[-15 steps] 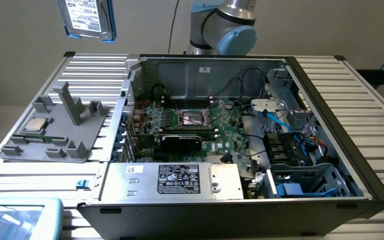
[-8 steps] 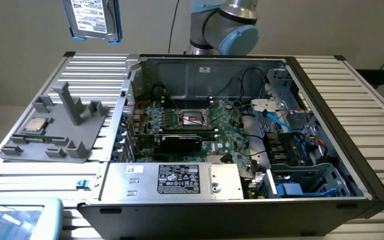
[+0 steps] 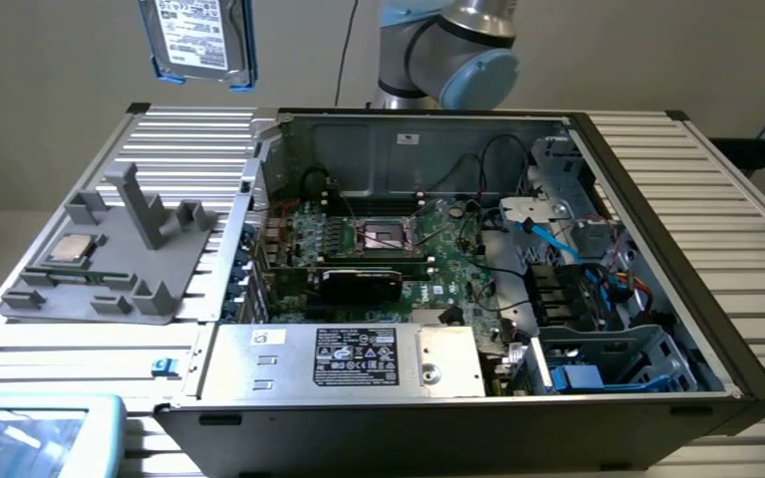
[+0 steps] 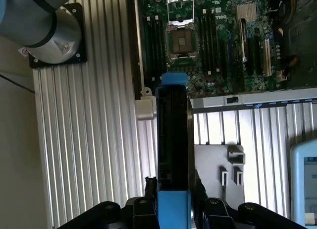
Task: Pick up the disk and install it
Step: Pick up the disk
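Observation:
The disk [image 3: 196,40], a silver-grey drive with a white label in a bright blue carrier frame, hangs high in the air at the exterior view's upper left, above the ribbed table and left of the open computer case [image 3: 661,249]. In the wrist view the disk [image 4: 173,135] appears edge-on, a dark slab with blue ends. My gripper [image 4: 173,189] is shut on it, with one black finger [image 4: 149,187] against each of its sides. Below the disk lie the case wall and the motherboard.
Inside the case are the motherboard [image 3: 382,244], a grey labelled power-supply box [image 3: 343,358] and a drive cage [image 3: 622,363] at the exterior view's lower right. A grey fixture [image 3: 130,259] holding a square processor chip [image 3: 71,251] stands left of the case. A blue-edged screen [image 3: 31,433] sits in the lower left corner.

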